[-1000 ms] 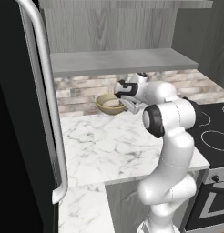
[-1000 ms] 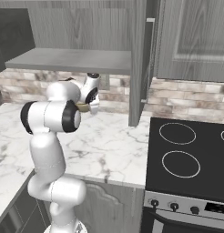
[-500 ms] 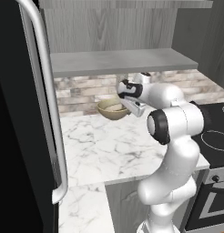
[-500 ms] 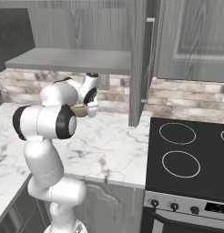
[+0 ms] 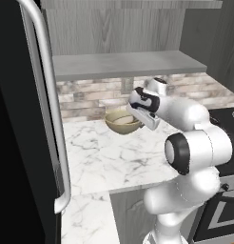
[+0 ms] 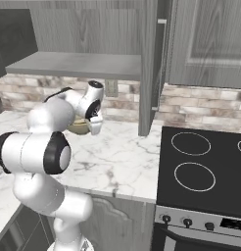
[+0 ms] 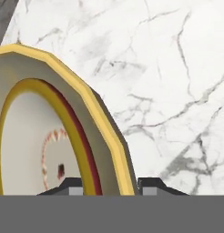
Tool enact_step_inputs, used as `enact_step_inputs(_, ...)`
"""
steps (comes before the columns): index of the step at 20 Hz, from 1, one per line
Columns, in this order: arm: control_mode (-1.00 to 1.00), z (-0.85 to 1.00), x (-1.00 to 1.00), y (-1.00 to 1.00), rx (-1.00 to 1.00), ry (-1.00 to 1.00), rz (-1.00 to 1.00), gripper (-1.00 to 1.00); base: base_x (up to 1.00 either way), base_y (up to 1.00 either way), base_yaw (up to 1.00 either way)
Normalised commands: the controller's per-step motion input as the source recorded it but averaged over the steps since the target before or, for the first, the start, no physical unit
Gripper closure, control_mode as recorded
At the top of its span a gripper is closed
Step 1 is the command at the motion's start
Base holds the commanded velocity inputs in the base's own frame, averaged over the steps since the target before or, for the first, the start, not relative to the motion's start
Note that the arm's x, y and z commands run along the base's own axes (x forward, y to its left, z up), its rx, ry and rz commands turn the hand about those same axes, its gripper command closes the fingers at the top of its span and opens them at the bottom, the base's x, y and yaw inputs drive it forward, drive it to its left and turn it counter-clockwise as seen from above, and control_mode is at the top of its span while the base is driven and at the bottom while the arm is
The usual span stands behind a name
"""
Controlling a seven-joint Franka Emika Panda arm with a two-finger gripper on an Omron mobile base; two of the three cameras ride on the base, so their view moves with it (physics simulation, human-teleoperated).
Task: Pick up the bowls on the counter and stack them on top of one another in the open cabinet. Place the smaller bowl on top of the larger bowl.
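So far your pincer [image 7: 109, 189] grips the larger bowl's [image 5: 122, 123] rim, the smaller bowl [image 7: 36, 150] nested inside, cabinet shelf [image 5: 123, 64] not yet reached.

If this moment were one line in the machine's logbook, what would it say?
phase: carry | gripper: fingertips astride larger bowl rim | smaller bowl: nested inside | bowls held above counter | cabinet shelf: no bowls

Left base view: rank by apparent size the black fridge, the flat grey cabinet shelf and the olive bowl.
1. Tall black fridge, though nearness to the camera inflates it.
2. Flat grey cabinet shelf.
3. Round olive-tan bowl with golden rim, beside the hand.
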Motion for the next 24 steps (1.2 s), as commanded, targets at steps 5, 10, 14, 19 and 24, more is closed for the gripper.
enact_step_inputs(5, -1.00, 0.41, -0.73, 0.00, 0.00, -0.06, 0.04, 1.00, 0.00, 0.00, 0.00)
enact_step_inputs(10, -1.00, 0.50, -0.70, 0.00, 0.00, -0.09, 0.03, 1.00, 0.00, 0.00, 0.00)
enact_step_inputs(14, -1.00, 0.58, -0.60, 0.00, 0.00, -0.08, 0.01, 1.00, 0.00, 0.00, 0.00)
enact_step_inputs(19, -1.00, 0.63, -0.59, 0.00, 0.00, -0.08, 0.02, 1.00, 0.00, 0.00, 0.00)
enact_step_inputs(24, -1.00, 0.67, -0.49, 0.00, 0.00, -0.09, 0.00, 1.00, 0.00, 0.00, 0.00)
